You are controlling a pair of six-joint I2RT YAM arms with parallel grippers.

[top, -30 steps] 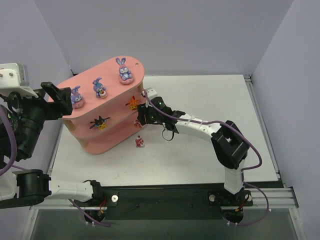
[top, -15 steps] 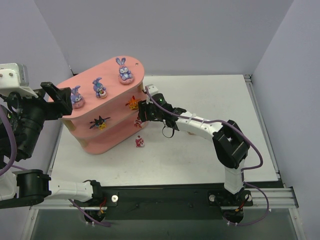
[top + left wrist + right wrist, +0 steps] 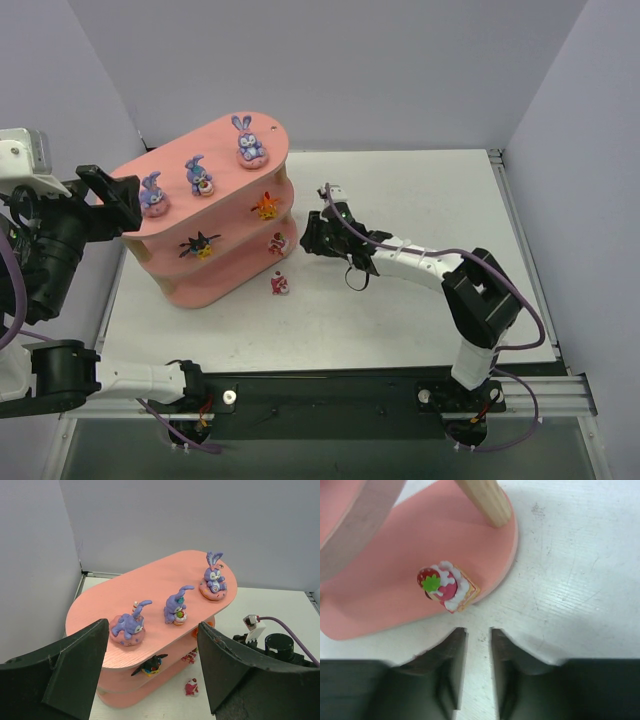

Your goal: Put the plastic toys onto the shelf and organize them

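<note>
Plastic toys mostly stood on the shelf, centre-left of the top view. At the far left, the left gripper hung spread wide and empty beside the top board. Further right, a small pink-red toy sat alone at the bottom board's right end. The right gripper had backed away from it toward frame centre, fingers barely parted and holding nothing. That placement did not look finished yet. Another pink-red toy remained on the table just below the shelf, likely next.
</note>
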